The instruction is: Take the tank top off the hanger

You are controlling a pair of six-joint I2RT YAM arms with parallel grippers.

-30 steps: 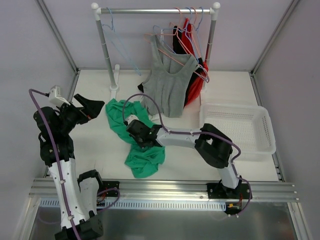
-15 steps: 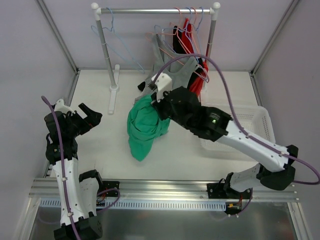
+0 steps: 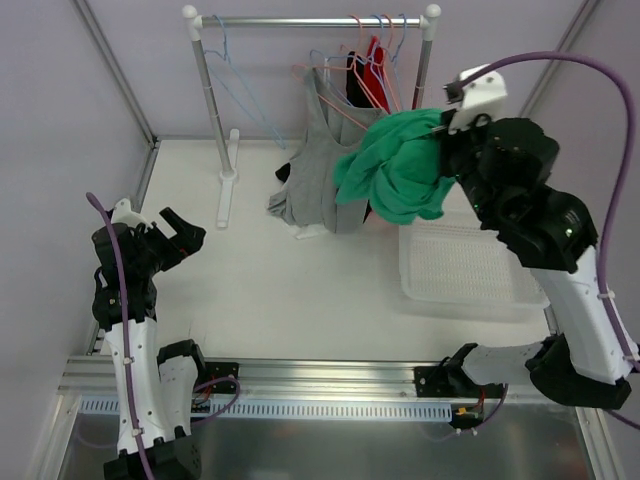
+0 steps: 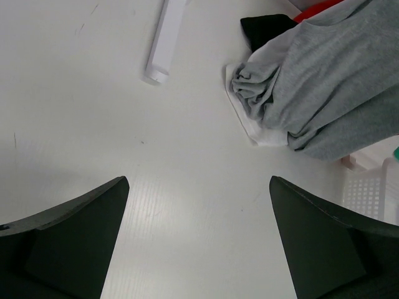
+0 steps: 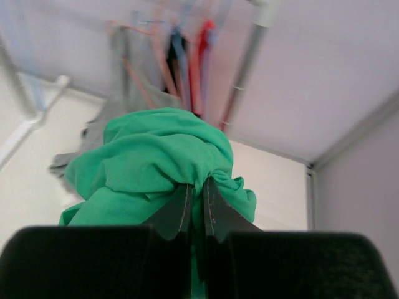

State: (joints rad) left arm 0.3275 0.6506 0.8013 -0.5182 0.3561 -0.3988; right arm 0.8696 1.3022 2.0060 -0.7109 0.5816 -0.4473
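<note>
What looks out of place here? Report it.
The grey tank top hangs crooked on the rack, its hem crumpled on the table. The right gripper holds a balled-up green garment in the air beside it. Nothing looks spilled or damaged.
</note>
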